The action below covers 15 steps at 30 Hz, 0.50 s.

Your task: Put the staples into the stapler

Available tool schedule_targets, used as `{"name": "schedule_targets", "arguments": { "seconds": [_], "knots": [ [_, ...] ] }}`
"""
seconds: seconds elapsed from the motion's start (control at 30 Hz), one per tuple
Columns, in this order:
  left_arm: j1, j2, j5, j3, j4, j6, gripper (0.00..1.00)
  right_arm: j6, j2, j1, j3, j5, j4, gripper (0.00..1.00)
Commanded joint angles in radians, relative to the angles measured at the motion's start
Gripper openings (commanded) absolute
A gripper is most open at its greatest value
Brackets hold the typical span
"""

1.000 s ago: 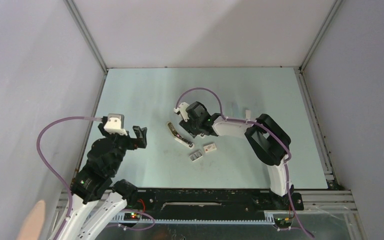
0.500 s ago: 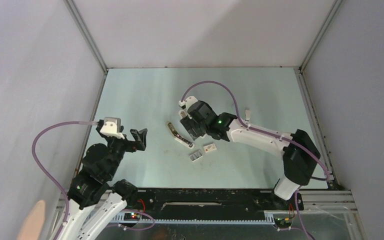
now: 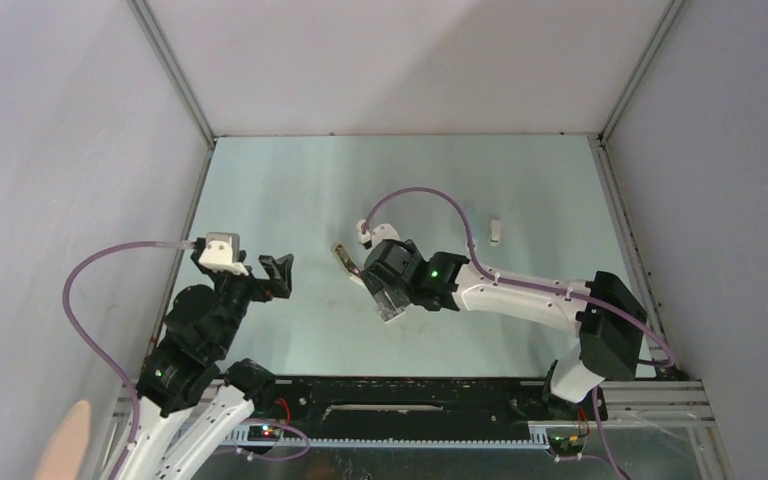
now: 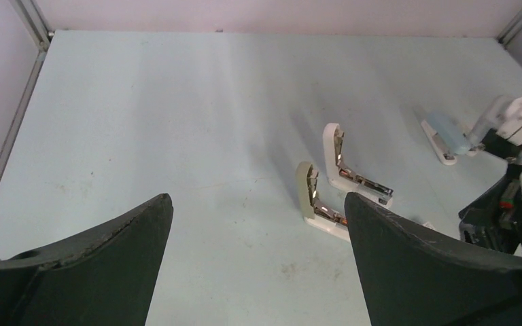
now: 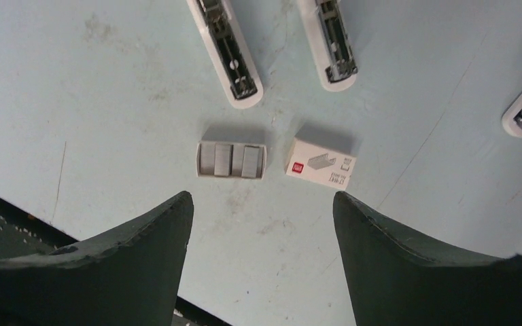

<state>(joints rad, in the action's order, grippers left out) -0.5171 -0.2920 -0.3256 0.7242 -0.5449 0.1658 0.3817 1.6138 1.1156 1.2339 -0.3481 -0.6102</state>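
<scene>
The staples (image 5: 231,159) are grey strips in a small white tray on the table, just ahead of my right gripper's open jaws. My right gripper (image 5: 262,200) is open and empty, hovering above the table; in the top view (image 3: 392,300) it covers the tray. Two small open staplers lie side by side beyond the tray, a beige one (image 4: 310,202) and a white one (image 4: 343,168); their metal rails (image 5: 228,51) face up. My left gripper (image 4: 258,198) is open and empty, left of the staplers and apart from them (image 3: 278,270).
A white box sleeve with a red mark (image 5: 321,164) lies right of the tray. A small pale-blue and white object (image 4: 443,136) lies farther right (image 3: 496,231). The table's front edge (image 5: 13,217) is close behind my right gripper. Grey walls enclose the table.
My right arm has stretched out and its gripper has moved toward the front, from over the staplers to above the tray and box sleeve. My left gripper has barely moved.
</scene>
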Motion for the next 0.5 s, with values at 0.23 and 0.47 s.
{"name": "schedule_targets", "arguments": {
  "seconds": [0.23, 0.47],
  "knots": [
    [0.027, -0.118, -0.100, 0.135, -0.003, 0.052, 1.00, 0.003, 0.091, -0.025, 0.067, -0.017, 0.088, 0.63],
    [0.057, -0.082, -0.080, 0.065, 0.062, 0.037, 1.00, 0.040, 0.187, -0.023, 0.107, 0.050, 0.054, 0.42]
  ]
}}
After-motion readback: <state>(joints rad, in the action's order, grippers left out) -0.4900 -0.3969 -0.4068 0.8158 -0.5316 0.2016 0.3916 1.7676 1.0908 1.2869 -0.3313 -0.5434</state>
